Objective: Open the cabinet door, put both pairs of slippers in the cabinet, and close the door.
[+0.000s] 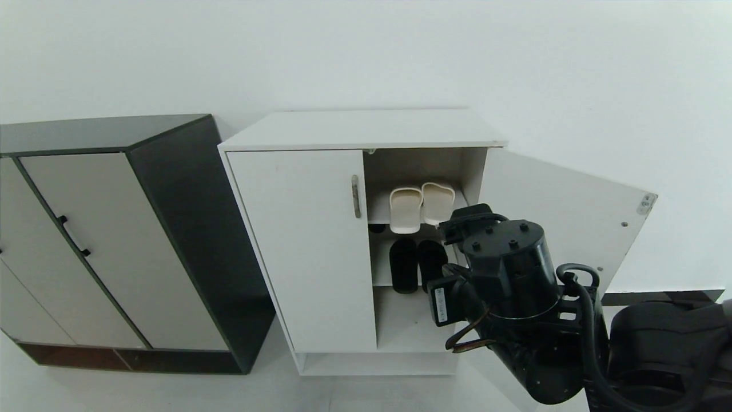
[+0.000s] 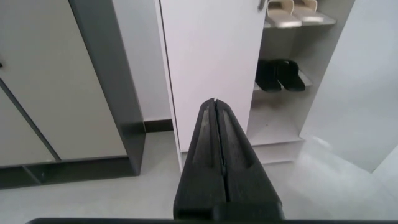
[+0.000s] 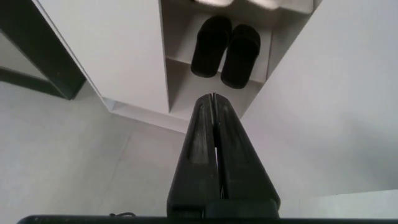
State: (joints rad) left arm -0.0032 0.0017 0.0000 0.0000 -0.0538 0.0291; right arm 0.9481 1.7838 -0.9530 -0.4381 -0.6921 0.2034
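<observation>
- The right pincer (image 3: 215, 106) was pressed together and empty, and so was the left pincer (image 2: 215, 109).
- The cabinet door (image 1: 566, 217) stood swung open at centre right.
- The black slippers (image 1: 417, 264) lay on the middle shelf, with the cream slippers (image 1: 421, 206) on the shelf above.
- Judging by this, only closing was left: get behind the door and push it leftward.

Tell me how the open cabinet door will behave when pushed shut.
The open door is a flat panel attached at the cabinet side, so it should swing as one piece, not flex. It looks light, so a gentle push near its free edge probably suffices. Its smooth face may let the right tool slip.
</observation>
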